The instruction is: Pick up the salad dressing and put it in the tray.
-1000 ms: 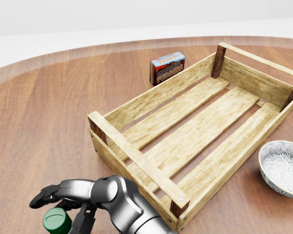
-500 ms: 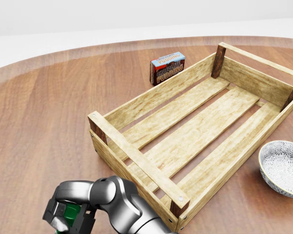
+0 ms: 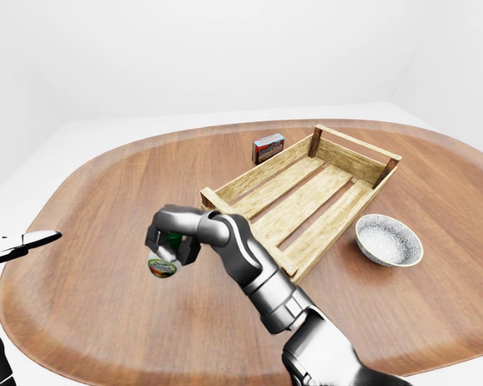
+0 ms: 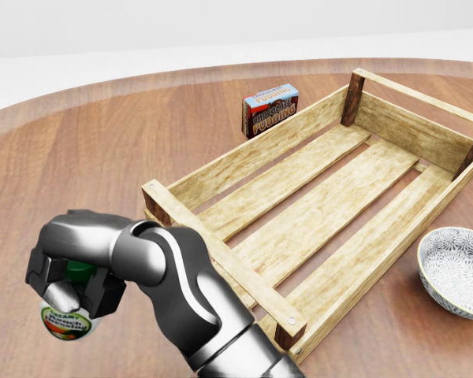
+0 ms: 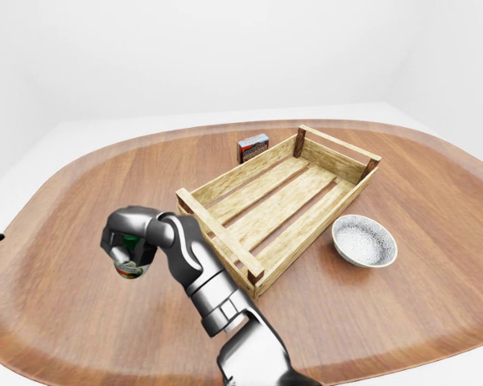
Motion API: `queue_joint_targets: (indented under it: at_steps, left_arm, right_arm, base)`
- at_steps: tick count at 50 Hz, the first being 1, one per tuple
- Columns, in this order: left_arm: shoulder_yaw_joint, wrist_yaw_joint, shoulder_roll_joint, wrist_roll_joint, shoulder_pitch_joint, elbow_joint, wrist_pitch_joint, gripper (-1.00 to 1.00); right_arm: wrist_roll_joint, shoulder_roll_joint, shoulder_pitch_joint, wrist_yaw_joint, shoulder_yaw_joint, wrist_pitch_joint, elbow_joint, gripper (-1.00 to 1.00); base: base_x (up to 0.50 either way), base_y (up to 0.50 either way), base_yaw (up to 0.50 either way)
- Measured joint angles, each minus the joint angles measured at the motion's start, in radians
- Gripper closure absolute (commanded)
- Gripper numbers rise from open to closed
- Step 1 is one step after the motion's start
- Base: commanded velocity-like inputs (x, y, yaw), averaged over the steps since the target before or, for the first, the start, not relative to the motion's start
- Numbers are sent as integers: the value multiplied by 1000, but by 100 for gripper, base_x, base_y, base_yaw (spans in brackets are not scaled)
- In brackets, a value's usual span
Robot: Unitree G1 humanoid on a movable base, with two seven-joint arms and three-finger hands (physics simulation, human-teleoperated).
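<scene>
Right hand (image 4: 75,272): fingers closed round the salad dressing bottle (image 4: 69,319), held clear of the worktop (image 4: 79,157); green cap mostly hidden by fingers, label only partly legible. Tray (image 4: 315,213): wooden, just right of the hand, its far corner cut off in the head view. Pudding box (image 4: 270,109): beyond the tray. Bowl (image 4: 457,269): far right, partly cropped. Left hand (image 3: 20,241): at the left-eye view's left edge, grip cannot be made out.
</scene>
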Motion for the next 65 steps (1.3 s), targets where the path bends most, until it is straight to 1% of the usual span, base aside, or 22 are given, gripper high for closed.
queue_joint_targets:
  at_steps: [9, 19, 25, 31, 38, 46, 51, 58, 65]
  left_arm:
    - [-3, -2, -4, 3, 1, -5, 0, -100]
    - [-6, -4, -8, 8, 1, -4, 0, -100]
    - [-9, -7, -10, 11, 1, 0, 0, -100]
    - [-12, -8, -11, 13, 1, 3, 0, -100]
    - [-16, -8, -13, 16, 1, 3, 0, -100]
    - [-19, -8, -14, 20, 0, 3, 0, -100]
    - [-21, -7, -15, 22, -1, 3, 0, -100]
    - [-22, -7, -15, 23, -1, 3, 0, -100]
    - [-21, -6, -15, 24, -1, 1, 0, -100]
  right_arm:
    - [2, 0, -151, 0, -43, 0, -137, 100]
    - [79, -6, -363, 0, -106, 0, -201, 100]
    - [139, -63, -472, 0, -142, 0, -196, 100]
    - [172, -151, -527, 0, -173, 0, -191, 100]
    - [199, -276, -532, 0, -218, 0, -173, 100]
    - [208, -404, -489, 0, -256, 0, -190, 100]
    - [210, -464, -450, 0, -275, 0, -212, 100]
    - [218, -530, -385, 0, -303, 0, -229, 100]
    - [247, -601, -321, 0, -341, 0, -189, 100]
  base:
    - [0, 0, 0]
    - [0, 0, 0]
    - [0, 0, 0]
    - [0, 0, 0]
    - [0, 0, 0]
    - [0, 0, 0]
    - [0, 0, 0]
    - [0, 0, 0]
    - [0, 0, 0]
